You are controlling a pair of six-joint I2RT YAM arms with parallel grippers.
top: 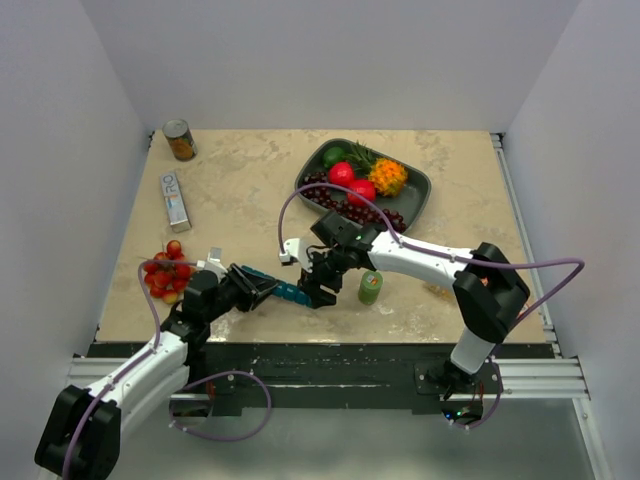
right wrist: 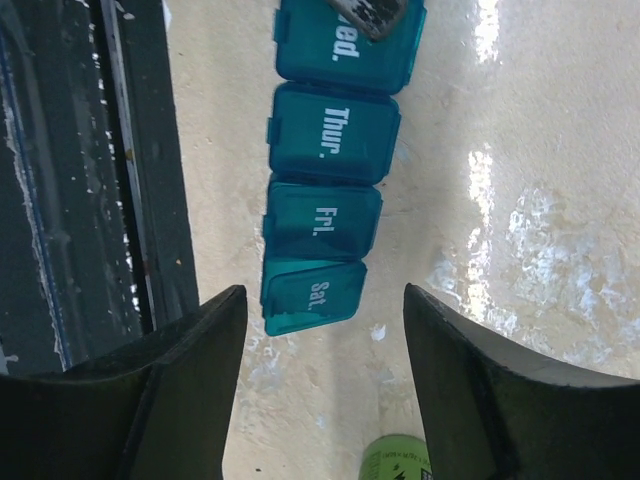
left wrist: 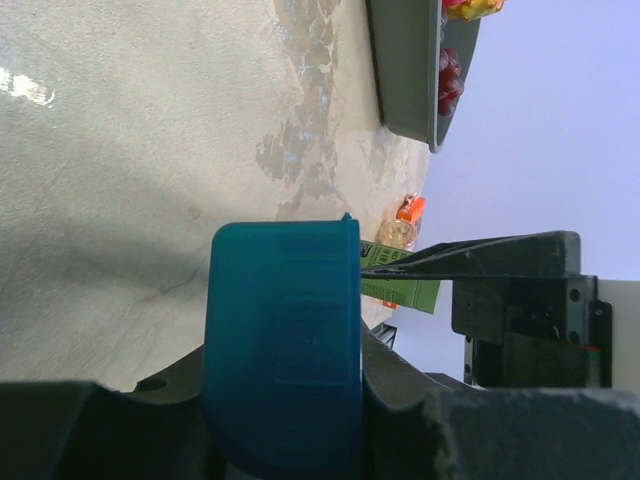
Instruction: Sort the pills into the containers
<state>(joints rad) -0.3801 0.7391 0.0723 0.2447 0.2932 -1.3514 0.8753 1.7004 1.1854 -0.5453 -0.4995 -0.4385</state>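
The containers are one teal-blue strip (top: 278,288) held up at a slant near the table's front edge. My left gripper (top: 255,285) is shut on its left end; in the left wrist view that rounded teal end (left wrist: 285,340) sits tight between the left gripper (left wrist: 285,385) fingers. The right gripper (top: 318,292) hangs open over the strip's other end. In the right wrist view the right gripper (right wrist: 322,300) has nothing between its fingers, and the closed lids marked Thur. (right wrist: 335,132), Fri. (right wrist: 322,220) and Sat. (right wrist: 315,295) run away from it. A tiny white speck (right wrist: 378,332) lies beside Sat.; I cannot tell if it is a pill.
A small green can (top: 370,287) stands just right of the right gripper. A dark grey fruit tray (top: 418,195) sits at the back right. A tin can (top: 179,140) and a silver box (top: 175,198) lie at the back left, red fruit (top: 168,270) beside the left arm.
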